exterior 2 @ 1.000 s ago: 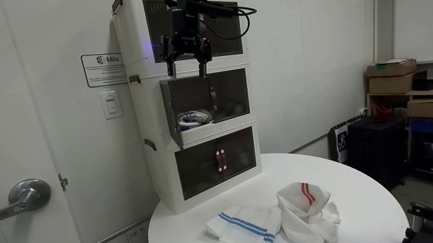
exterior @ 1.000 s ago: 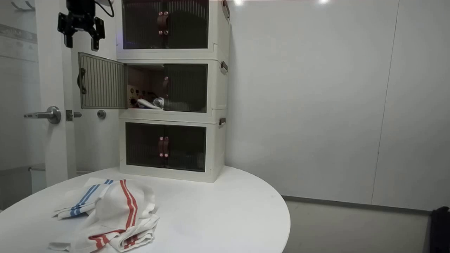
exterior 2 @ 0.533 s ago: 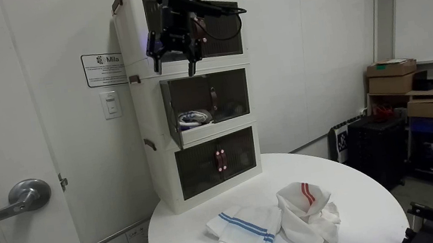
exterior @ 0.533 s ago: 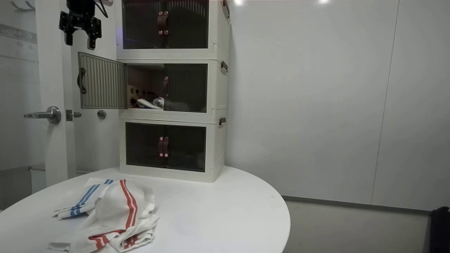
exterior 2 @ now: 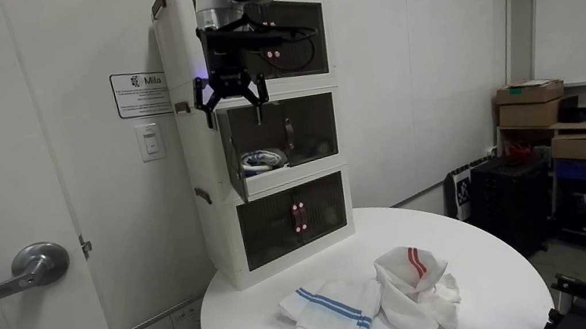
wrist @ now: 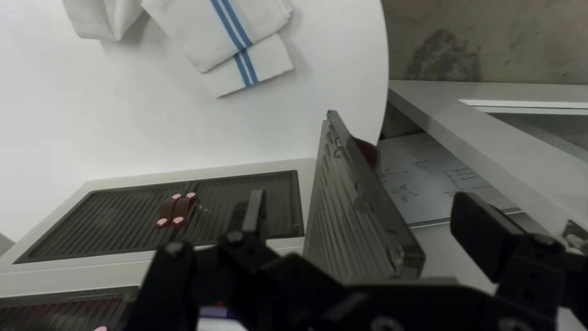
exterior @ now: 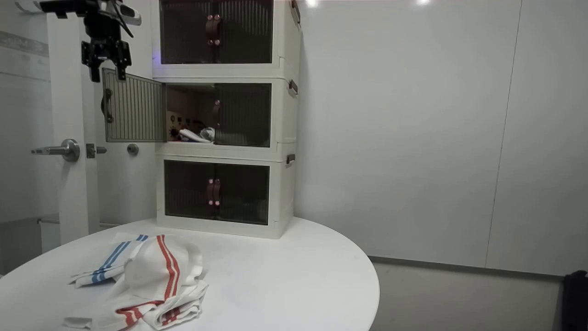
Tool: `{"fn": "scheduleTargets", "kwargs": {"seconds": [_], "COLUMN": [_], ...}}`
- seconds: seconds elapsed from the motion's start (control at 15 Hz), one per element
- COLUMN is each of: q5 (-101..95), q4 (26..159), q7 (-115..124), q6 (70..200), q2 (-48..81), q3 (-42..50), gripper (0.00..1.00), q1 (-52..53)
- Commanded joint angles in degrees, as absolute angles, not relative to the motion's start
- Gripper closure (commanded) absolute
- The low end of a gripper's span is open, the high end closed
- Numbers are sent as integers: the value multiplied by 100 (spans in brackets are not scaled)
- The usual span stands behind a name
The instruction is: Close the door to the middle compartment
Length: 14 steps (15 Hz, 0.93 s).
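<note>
The door (exterior: pixel 135 108), a dark see-through ribbed panel with a reddish-brown handle, stands swung open at the left of the middle compartment (exterior: pixel 193 149). It also shows nearly edge-on in an exterior view (exterior 2: pixel 233 159) and in the wrist view (wrist: pixel 340 207). The compartment's right panel (exterior: pixel 243 115) is shut. White cloth items (exterior 2: pixel 263 160) lie inside. My gripper (exterior: pixel 108 79) is open and empty, pointing down at the door's upper outer corner. In the wrist view my fingers (wrist: pixel 364 223) appear on either side of the door's top edge. I cannot tell whether they touch it.
The top box (exterior: pixel 216 71) and bottom box (exterior: pixel 216 225) have shut doors. The stack stands on a round white table (exterior: pixel 285 276). A blue-striped towel (exterior 2: pixel 332 309) and a red-striped towel (exterior 2: pixel 417 297) lie in front. A room door with a metal lever (exterior 2: pixel 36 269) stands at the left.
My gripper has moved down toward the door's top edge, and left in an exterior view. It is open throughout. The door and towels have not moved.
</note>
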State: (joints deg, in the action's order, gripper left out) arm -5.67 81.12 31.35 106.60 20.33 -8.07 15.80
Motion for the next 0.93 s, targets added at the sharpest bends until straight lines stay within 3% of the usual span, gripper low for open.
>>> {"fn": "scheduleTargets", "kwargs": {"seconds": [0.0, 0.87], "q5": [-1587, -3556], "q4": [7827, 7904], "q7": [3727, 5226], "q6": [10558, 10300], "q2": [2289, 2223], "q3": [-483, -69], "gripper": [0, 0], "q1": [1983, 2123]}}
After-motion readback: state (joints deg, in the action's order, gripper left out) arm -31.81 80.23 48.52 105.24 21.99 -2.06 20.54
